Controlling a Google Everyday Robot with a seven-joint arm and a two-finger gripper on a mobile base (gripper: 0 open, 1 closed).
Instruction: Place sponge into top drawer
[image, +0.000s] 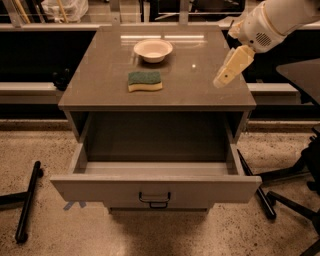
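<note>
Cut off by the top right corner: the white arm (280, 20) carrying the gripper (231, 70), poised above the right side of the bench (100, 85). Hidden behind the front panel of the open top drawer (155, 187): the near strip of its floor. Just under its handle, a dark loop (159, 204), too small to identify. Lost in shadow: the recess behind the drawer. Clipped by the right edge: a dark tabletop (300, 72) and black chair legs (285, 200). Clipped by the left edge: a black stand (27, 200). Cropped along the top: a pale bag (65, 7).
</note>
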